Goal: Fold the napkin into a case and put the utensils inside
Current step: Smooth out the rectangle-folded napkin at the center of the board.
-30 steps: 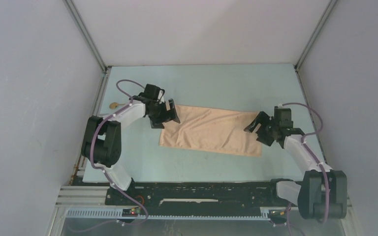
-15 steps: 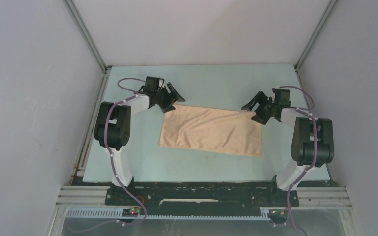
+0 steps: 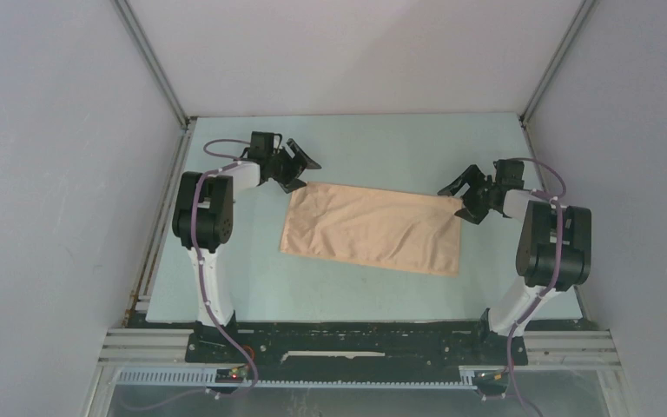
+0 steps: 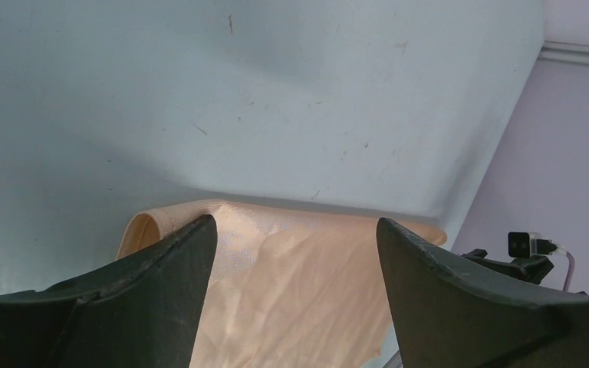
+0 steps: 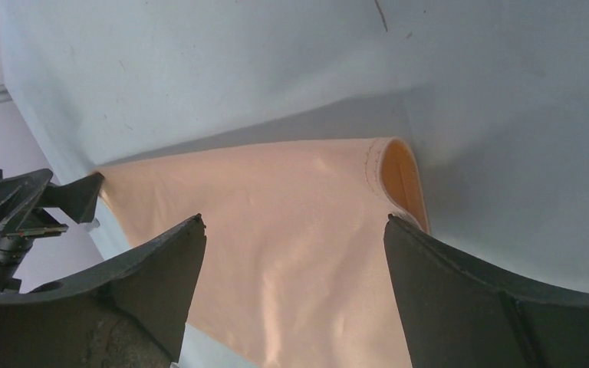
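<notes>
The peach napkin (image 3: pixel 372 228) lies folded in two as a flat oblong in the middle of the table. My left gripper (image 3: pixel 296 173) hovers at its far left corner, jaws open and empty; in the left wrist view the gripper (image 4: pixel 295 226) frames the napkin (image 4: pixel 291 299), whose fold curls up at the corner. My right gripper (image 3: pixel 463 199) is at the far right corner, also open and empty. In the right wrist view the gripper (image 5: pixel 294 222) spans the napkin (image 5: pixel 276 192). The utensils are out of view.
The pale blue table (image 3: pixel 399 143) is enclosed by grey walls on the left, right and back. Both arms' upright links (image 3: pixel 201 213) (image 3: pixel 556 243) stand beside the napkin's short ends. A black rail (image 3: pixel 339 340) runs along the near edge.
Both arms have reached farther across the table, carrying their grippers from the napkin's short ends to its far corners. The napkin's far edge now lies straighter. Both grippers stay open.
</notes>
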`<state>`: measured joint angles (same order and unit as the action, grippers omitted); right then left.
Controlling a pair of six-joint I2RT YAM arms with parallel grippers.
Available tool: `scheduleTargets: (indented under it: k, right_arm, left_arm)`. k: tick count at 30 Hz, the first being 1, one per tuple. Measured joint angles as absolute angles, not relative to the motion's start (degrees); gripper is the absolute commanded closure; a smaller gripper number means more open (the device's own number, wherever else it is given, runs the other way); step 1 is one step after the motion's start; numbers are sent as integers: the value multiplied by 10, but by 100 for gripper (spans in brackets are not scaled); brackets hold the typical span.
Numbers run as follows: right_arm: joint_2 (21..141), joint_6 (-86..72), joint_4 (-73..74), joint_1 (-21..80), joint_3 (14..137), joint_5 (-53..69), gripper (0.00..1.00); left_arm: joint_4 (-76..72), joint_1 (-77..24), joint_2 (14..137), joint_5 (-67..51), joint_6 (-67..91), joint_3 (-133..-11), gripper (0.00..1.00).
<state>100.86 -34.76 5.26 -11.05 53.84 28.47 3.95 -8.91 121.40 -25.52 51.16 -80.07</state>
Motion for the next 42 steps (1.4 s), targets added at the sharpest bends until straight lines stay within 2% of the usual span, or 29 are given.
scheduleTargets:
  k: [9,17,25,29,32,33,35,37,40,42]
  right_arm:
    - [969,-338,84,-95,577,298,5]
    - [1023,-339,61,-93,594,314,5]
    - [1048,-321,93,-98,614,290,0]
    - [968,-296,189,-51,621,194,0]
    - [866,-295,258,4,615,119,0]
    - [837,-295,271,17,608,108,2]
    - [767,-297,290,32,568,104,12]
    - [716,-299,303,17,517,112,17]
    - [664,-309,335,-33,424,138,17]
    - [644,-326,362,-57,369,142,16]
  left_arm:
    - [46,-90,1201,-290,510,-801,9]
    - [67,-89,1191,-291,499,-809,9]
    - [207,-96,1166,-220,399,-833,5]
    - [279,-115,1046,-183,339,-814,4]
    - [283,-127,900,-177,308,-740,8]
    - [289,-128,867,-178,302,-720,9]
    - [289,-129,803,-177,288,-663,13]
    - [297,-129,777,-177,281,-611,18]
    - [311,-129,781,-173,275,-539,28]
    - [328,-129,785,-165,275,-501,31]
